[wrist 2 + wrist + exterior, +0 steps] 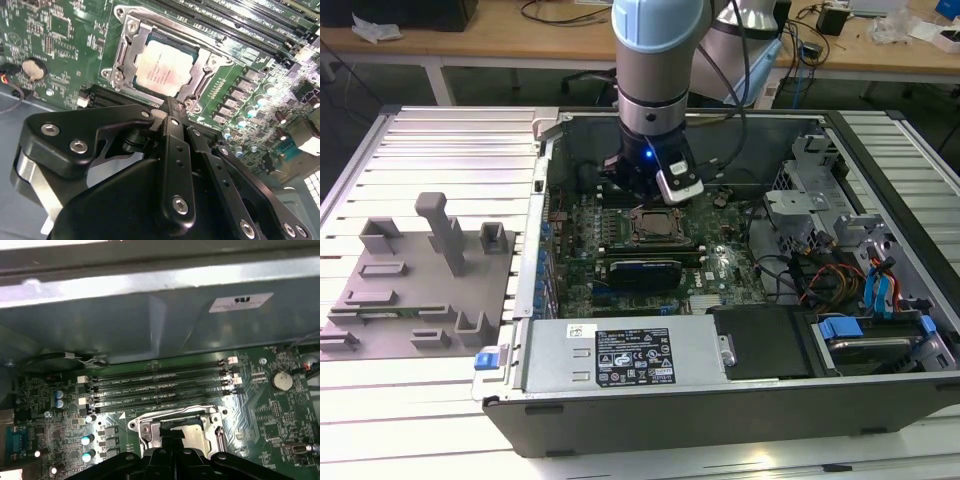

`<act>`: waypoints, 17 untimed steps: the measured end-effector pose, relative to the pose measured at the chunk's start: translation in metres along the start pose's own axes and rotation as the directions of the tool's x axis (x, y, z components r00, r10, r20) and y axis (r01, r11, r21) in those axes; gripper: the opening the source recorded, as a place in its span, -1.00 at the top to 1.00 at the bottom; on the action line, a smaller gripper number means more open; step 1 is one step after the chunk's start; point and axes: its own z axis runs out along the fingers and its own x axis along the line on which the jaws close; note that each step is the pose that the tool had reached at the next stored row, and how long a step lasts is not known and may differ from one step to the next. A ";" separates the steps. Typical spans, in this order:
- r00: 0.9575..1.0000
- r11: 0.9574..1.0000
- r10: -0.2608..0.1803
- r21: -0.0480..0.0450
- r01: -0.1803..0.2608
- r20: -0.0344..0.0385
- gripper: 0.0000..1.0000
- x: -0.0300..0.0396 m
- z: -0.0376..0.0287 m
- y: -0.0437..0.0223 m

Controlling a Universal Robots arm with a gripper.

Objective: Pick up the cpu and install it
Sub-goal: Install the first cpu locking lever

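Fingers (pixel 172 112) pressed together, gripping nothing; gripper (pixel 175 107) sits just above cpu (pixel 164 67), which lies in socket frame (pixel 126 60), prob seated.

Silvery square cpu (pixel 164 67), flat, apparently seated in socket

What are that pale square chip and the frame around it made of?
The cpu seems to have a metal lid, matte silvery-white with a soft sheen, on a green board edge. The socket frame around it looks like bare steel, glinting brightly. The gripper beside them looks like black matte metal or plastic.
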 end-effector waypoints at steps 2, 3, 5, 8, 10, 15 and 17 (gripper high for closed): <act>1.000 1.000 0.010 0.001 -0.010 0.002 0.79 0.0001 0.0011 0.0000; 1.000 1.000 0.013 0.001 -0.013 0.003 0.79 0.0002 0.0015 0.0005; 1.000 1.000 0.017 0.001 -0.017 0.004 0.79 0.0007 0.0029 0.0031; 1.000 1.000 0.022 0.002 -0.022 0.004 0.79 0.0013 0.0041 0.0065; 1.000 1.000 0.023 0.002 -0.023 0.005 0.79 0.0018 0.0053 0.0097; 1.000 1.000 0.030 0.002 -0.030 0.006 0.79 0.0031 0.0087 0.0166; 0.999 0.999 0.039 0.002 -0.039 0.008 0.79 0.0031 0.0099 0.0169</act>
